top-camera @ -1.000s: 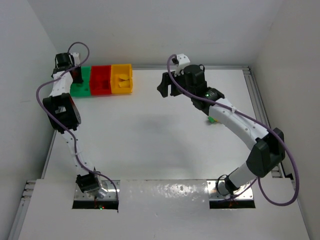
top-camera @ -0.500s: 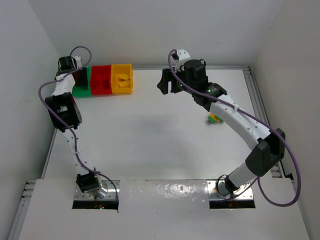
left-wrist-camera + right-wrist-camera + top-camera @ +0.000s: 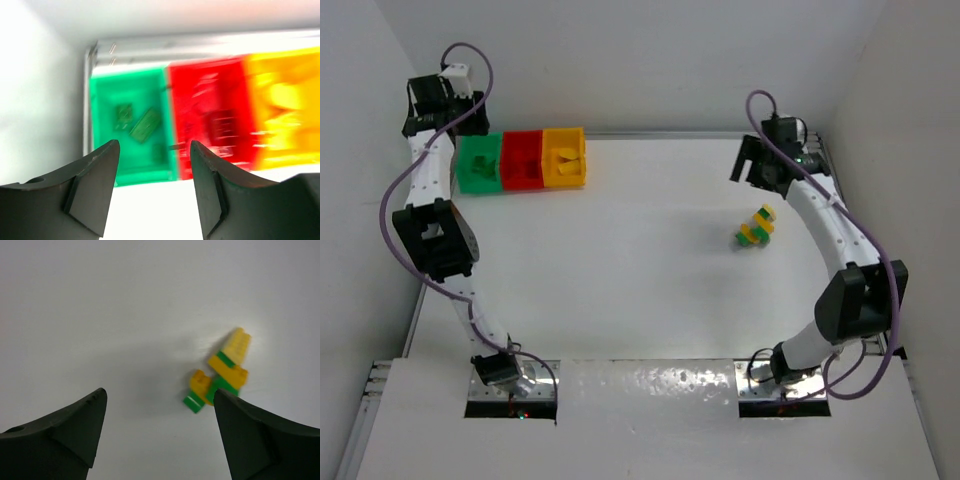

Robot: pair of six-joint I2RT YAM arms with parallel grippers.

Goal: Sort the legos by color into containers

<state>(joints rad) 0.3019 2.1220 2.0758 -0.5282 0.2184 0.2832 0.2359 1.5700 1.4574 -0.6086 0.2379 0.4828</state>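
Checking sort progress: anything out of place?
A clump of yellow and green legos lies loose on the table's right side, mixed colours bunched together, far from the bins.

Three open-top containers (image 3: 542, 160) stand joined in a row at the far left corner of the bench (image 3: 620, 290). The green bin (image 3: 468, 183) is leftmost, the red bin (image 3: 522, 186) is in the middle and the yellow bin (image 3: 565, 183) is on the right. A few green bricks (image 3: 145, 125) lie flat in the green bin, and yellow pieces (image 3: 566, 157) sit in the yellow one. The red bin's contents are too blurred to tell. Well apart, toward the bench's right side, a small clump of legos (image 3: 223, 374) lies in the open: yellow and green bricks touching one another.
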